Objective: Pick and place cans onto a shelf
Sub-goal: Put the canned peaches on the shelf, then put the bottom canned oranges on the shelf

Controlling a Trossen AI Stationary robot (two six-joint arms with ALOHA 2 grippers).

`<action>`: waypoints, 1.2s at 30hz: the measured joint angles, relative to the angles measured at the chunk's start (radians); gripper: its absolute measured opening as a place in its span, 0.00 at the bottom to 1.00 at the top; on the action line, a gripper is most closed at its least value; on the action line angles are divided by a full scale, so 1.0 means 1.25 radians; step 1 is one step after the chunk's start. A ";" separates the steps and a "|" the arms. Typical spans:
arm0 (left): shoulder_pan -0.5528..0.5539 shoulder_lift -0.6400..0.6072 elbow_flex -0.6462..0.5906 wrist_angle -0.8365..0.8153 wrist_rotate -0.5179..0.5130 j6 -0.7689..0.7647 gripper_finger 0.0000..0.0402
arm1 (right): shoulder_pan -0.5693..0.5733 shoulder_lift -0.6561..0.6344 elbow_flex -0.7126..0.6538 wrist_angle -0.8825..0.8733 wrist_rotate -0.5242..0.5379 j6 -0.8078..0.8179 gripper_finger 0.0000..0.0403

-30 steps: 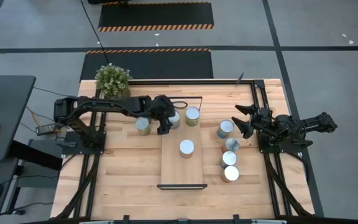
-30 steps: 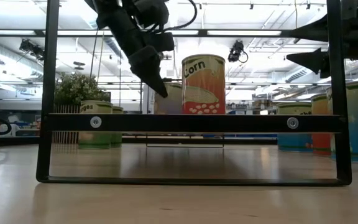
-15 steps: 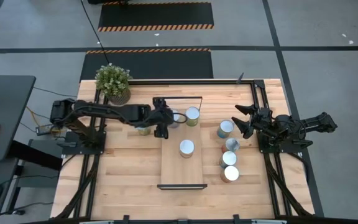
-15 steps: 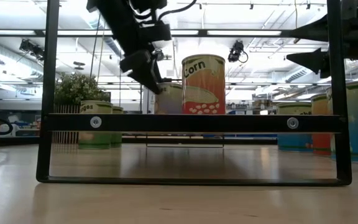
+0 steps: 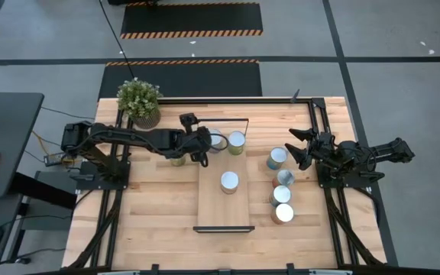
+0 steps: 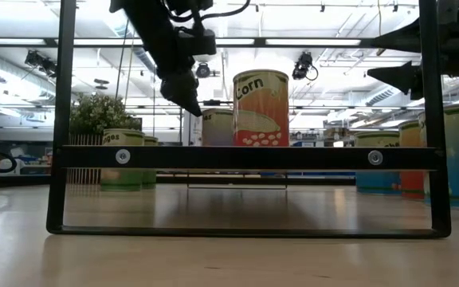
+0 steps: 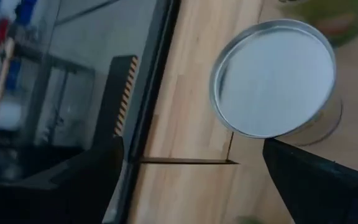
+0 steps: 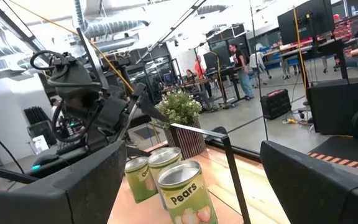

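Biggest risk: clipping the silver-topped tin with the greyish-purple label (image 5: 218,143) instead of straddling it. Left gripper (image 5: 203,150) hovering just beside and above it, jaws spread wide, nothing held. In the left wrist view, can top sitting off towards one finger rather than centred, so a straight descent could land a fingertip (image 7: 316,180) on the rim and tip or shove the tin. Also close: a green-labelled tin with a shiny lid (image 5: 236,142) right next to it, and the thin dark frame at the far end of the long light-wood shelf (image 5: 224,210). A wide approach could knock either one. Possibly another tin half hidden beneath the left forearm; hard to be sure from above. Red-and-cream corn can (image 5: 229,182) already upright on the shelf board, well apart from the gripper and unlikely to be disturbed. Right gripper (image 5: 298,147) waiting with fingers splayed wide, empty, just beside the blue-labelled tin (image 5: 276,158) in the right-hand group on the wooden tabletop (image 5: 151,221).

Against a second ago: left gripper pulled back towards its own base and lifted slightly, seen in the low view as fingertips higher and clear of the tin behind the corn can. Jaws unchanged, wide. Right arm unmoved. No can shifted.
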 joint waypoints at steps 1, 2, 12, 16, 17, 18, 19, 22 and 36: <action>0.000 -0.001 0.000 -0.003 0.004 -0.028 0.97 | 0.000 0.000 0.000 0.000 0.000 0.000 0.94; 0.000 -0.003 0.000 -0.010 0.017 -0.060 0.97 | 0.000 0.000 0.000 0.000 0.000 0.000 0.94; 0.008 -0.046 0.076 -0.298 0.189 -0.345 0.97 | 0.000 0.000 0.000 0.000 0.000 0.000 0.94; -0.004 -0.074 0.077 -0.404 0.296 -0.514 0.97 | 0.000 0.000 0.000 0.001 0.000 0.000 0.94; -0.013 -0.079 0.075 -0.436 0.312 -0.551 0.97 | 0.000 0.000 0.000 0.000 0.000 0.000 0.94; -0.025 -0.084 0.074 -0.475 0.322 -0.587 0.97 | 0.000 0.000 0.000 -0.001 0.000 0.000 0.94; -0.040 -0.086 0.072 -0.504 0.330 -0.623 0.97 | 0.000 0.000 0.000 0.001 0.000 0.000 0.94; -0.083 -0.083 0.072 -0.573 0.355 -0.706 0.97 | 0.000 0.000 0.000 0.001 0.000 0.000 0.94; -0.129 -0.160 -0.119 -0.508 0.398 -0.854 0.97 | 0.000 0.000 0.000 0.005 0.000 0.000 0.94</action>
